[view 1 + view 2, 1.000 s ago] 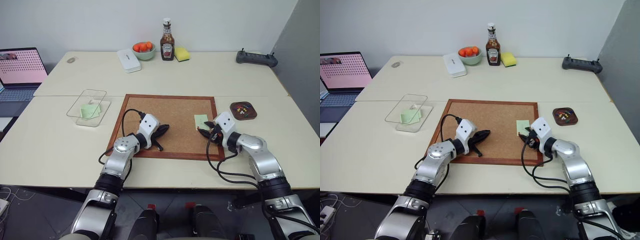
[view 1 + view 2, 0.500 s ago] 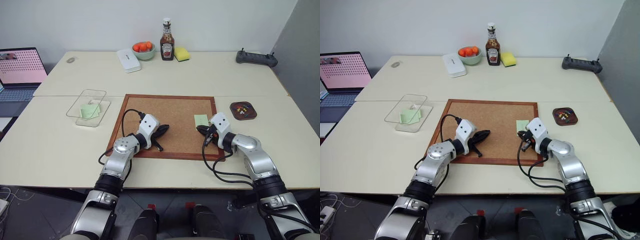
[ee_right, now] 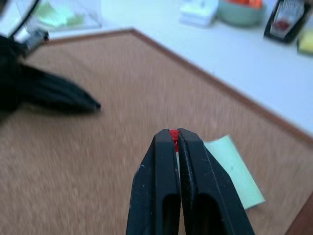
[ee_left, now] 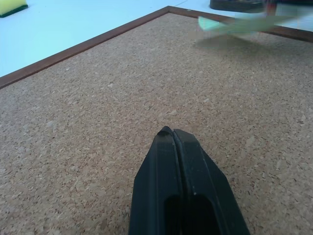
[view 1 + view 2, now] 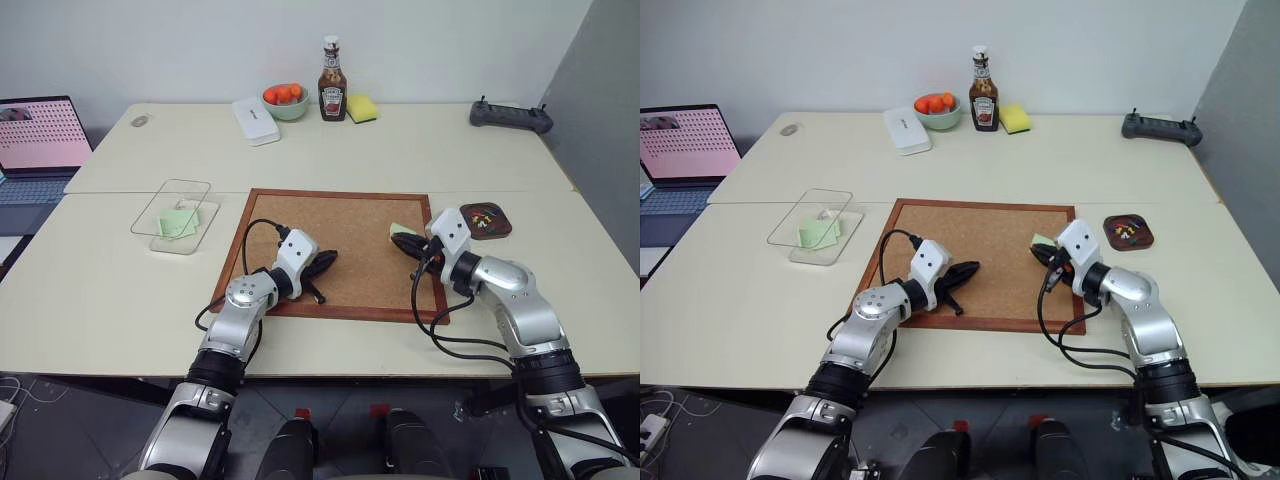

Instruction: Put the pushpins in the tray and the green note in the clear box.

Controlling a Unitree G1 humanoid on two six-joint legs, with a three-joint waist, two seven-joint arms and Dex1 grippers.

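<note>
My right gripper point(image 5: 398, 240) hangs just above the right side of the cork board point(image 5: 340, 220), shut on a red pushpin point(image 3: 173, 133) whose head shows between the fingertips. The green note point(image 5: 402, 231) is right under those fingers; in the left wrist view the note point(image 4: 234, 24) looks raised off the cork, with a shadow below it. My left gripper point(image 5: 322, 262) rests shut and empty on the board's left half. The brown tray point(image 5: 486, 220), with small coloured pins in it, sits just right of the board. The clear box point(image 5: 176, 215) stands left of the board with a green sheet inside.
A laptop point(image 5: 35, 140) sits at the far left. Along the back are a white case point(image 5: 256, 120), a bowl of orange fruit point(image 5: 286, 100), a sauce bottle point(image 5: 331, 68) and a yellow sponge point(image 5: 362, 107). A black controller point(image 5: 510, 117) lies at the back right.
My right gripper has shut on the red pushpin and risen off the board, and the green note has come up with it. The left arm has kept still.
</note>
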